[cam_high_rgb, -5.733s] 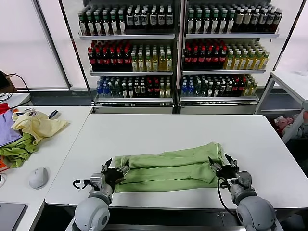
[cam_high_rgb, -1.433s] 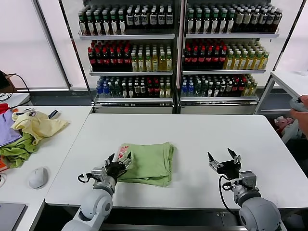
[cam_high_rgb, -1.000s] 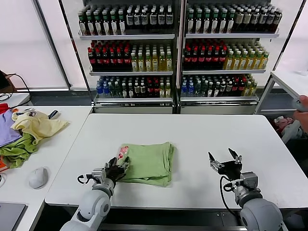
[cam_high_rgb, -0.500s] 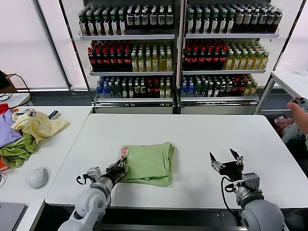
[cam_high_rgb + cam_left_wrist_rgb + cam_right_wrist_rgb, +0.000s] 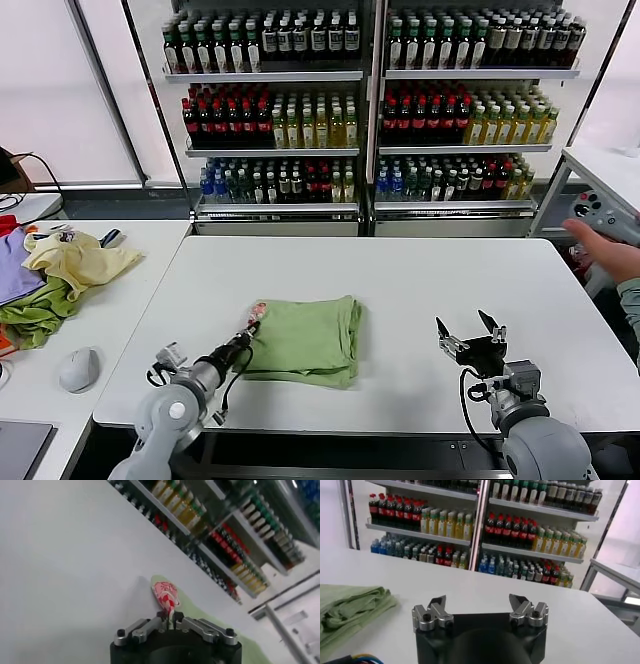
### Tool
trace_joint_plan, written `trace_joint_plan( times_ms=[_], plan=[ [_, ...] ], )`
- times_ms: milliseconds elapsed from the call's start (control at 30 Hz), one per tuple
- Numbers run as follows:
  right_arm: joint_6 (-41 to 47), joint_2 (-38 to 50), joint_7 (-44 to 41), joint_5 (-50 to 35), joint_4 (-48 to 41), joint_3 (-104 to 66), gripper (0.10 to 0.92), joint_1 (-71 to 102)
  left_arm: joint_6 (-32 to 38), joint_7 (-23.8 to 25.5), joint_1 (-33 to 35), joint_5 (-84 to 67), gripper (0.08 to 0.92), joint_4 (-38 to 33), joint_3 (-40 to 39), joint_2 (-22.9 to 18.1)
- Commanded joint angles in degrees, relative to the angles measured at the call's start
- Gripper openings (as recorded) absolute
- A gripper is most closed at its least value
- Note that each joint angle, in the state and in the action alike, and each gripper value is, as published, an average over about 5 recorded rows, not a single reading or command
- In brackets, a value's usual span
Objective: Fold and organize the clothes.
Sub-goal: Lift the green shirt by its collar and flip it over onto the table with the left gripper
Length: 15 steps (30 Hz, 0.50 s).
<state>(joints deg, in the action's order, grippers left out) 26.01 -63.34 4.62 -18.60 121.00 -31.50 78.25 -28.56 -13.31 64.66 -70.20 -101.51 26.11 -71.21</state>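
The sage-green shirt [image 5: 306, 339] lies folded into a compact rectangle near the middle of the white table [image 5: 420, 275], its red-and-white printed patch [image 5: 166, 593] at the far-left corner. The left pincer [image 5: 243, 335] is at that left edge, fingers closed narrowly on the cloth just below the patch. The right pincer [image 5: 472, 335] hovers well to the right of the shirt — fingers spread wide, holding nothing.

My head camera looks forward and down over the white rectangular table [image 5: 400, 290]. Each wrist camera peers closely past its claw; all share the folded sage-green knit shirt [image 5: 305, 340] [image 5: 167, 594] [image 5: 347, 611].
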Motion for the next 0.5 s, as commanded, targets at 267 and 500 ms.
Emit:
trace_joint_plan(
  times_ms=[267, 500],
  plan=[
    [-0.5, -0.1, -0.2, -0.7, -0.7, 0.5, 0.823, -1.4, -4.8, -0.9, 0.1, -18.1, 0.131, -2.5, 27.4, 14.7],
    [-0.7, -0.4, -0.3, -1.0, -0.8, 1.1, 0.823, -2.2, -4.8, -2.1, -0.7, -11.6, 0.131, -11.1, 26.1, 18.5]
  ],
)
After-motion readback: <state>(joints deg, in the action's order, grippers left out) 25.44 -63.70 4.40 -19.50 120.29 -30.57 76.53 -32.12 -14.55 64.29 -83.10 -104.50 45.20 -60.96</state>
